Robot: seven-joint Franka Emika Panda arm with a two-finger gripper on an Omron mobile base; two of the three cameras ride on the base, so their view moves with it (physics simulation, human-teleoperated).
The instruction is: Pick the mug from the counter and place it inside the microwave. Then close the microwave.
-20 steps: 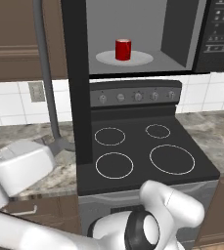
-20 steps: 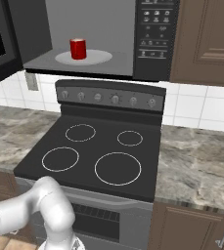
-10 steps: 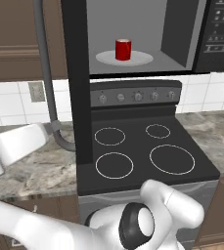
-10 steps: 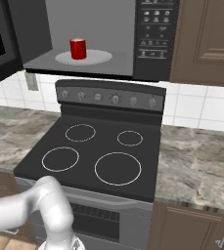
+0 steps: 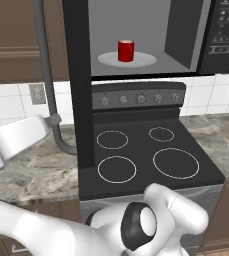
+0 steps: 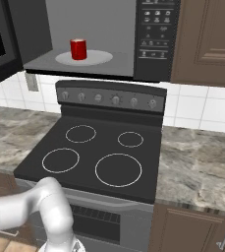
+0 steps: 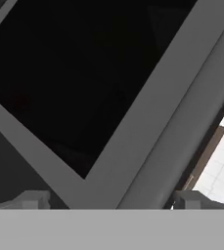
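So the microwave [image 5: 146, 37] is hanging open above the stove [image 6: 99, 152], with its dark-glass door [image 5: 78, 85] swung out edge-on and the long grey handle [image 5: 48, 80] curving down over the table [image 5: 31, 170]. The mug [image 6: 78, 49] is already in there, standing upright on the white turntable plate [image 6: 97, 59], so I'd say the first half of the job is done and what's left is shutting the door. In the hand view the hand [image 7: 108, 202] is right up by the door's dark glass and grey frame, fingers spread about as wide as they go and holding nothing, with one fingertip [image 7: 33, 200] peeking up on each side. Looks to me like it's lining up for the push. Compared with a second ago, the mug, plate and door haven't budged, but the white arm [image 5: 16, 137] over the table on the left has moved up a little in the left base view.
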